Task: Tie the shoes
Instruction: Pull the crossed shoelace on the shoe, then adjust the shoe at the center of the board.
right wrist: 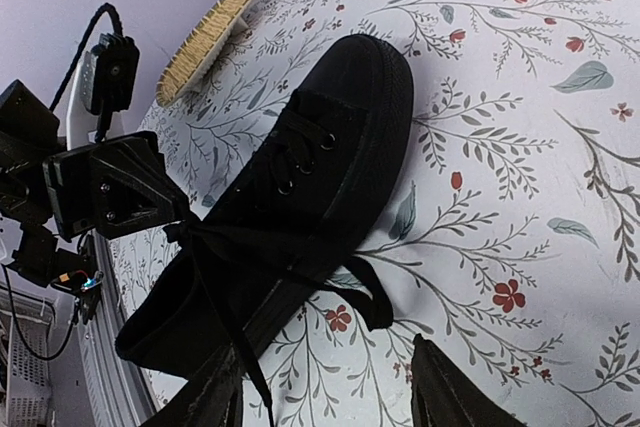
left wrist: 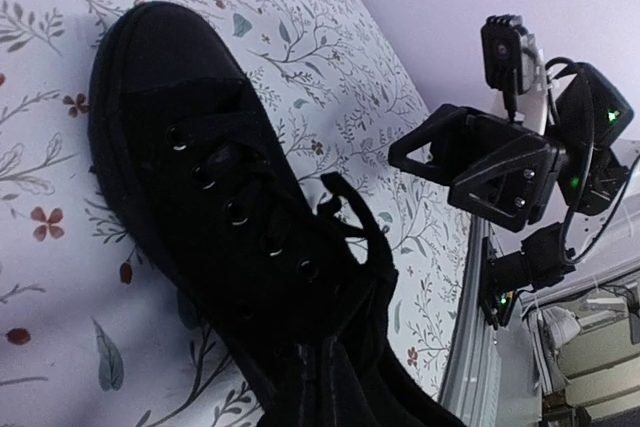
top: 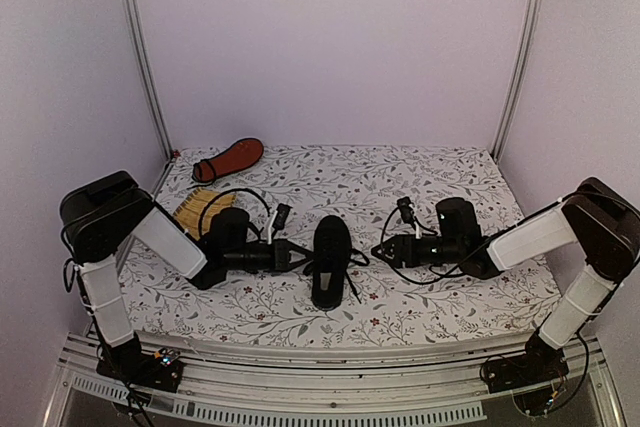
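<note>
Black canvas shoe (top: 332, 259) centre frame; second shoe (top: 228, 159) sole-up, upper left. My left gripper (top: 302, 256) clenched on lace (right wrist: 290, 252), I judge; right gripper (top: 379, 250) released, empty. Risk: I pull hard, light shoe drags or lace slips from jaws. No brand, no readable writing anywhere.
</note>
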Robot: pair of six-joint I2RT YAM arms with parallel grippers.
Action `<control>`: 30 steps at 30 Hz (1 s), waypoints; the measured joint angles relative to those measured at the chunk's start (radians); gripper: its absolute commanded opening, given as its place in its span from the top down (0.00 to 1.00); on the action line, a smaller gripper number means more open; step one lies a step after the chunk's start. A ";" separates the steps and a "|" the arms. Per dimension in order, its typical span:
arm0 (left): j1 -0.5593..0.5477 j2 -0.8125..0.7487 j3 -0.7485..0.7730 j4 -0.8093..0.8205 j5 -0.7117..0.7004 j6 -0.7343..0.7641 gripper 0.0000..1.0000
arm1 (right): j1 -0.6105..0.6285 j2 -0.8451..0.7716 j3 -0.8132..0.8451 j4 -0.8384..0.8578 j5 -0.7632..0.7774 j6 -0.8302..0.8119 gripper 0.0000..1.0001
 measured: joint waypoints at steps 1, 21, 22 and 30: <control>0.003 -0.001 -0.013 0.006 -0.003 -0.005 1.00 | 0.000 -0.002 -0.002 0.000 0.003 0.000 0.43; 0.074 -0.072 -0.256 0.133 -0.098 -0.094 0.66 | -0.001 -0.010 -0.031 -0.001 0.014 0.007 0.42; 0.076 -0.072 -0.257 0.136 -0.099 -0.095 0.54 | -0.001 -0.011 -0.031 -0.001 0.014 0.008 0.42; 0.038 -0.032 -0.199 0.171 -0.055 -0.137 0.29 | -0.001 -0.031 -0.039 -0.001 0.017 0.016 0.41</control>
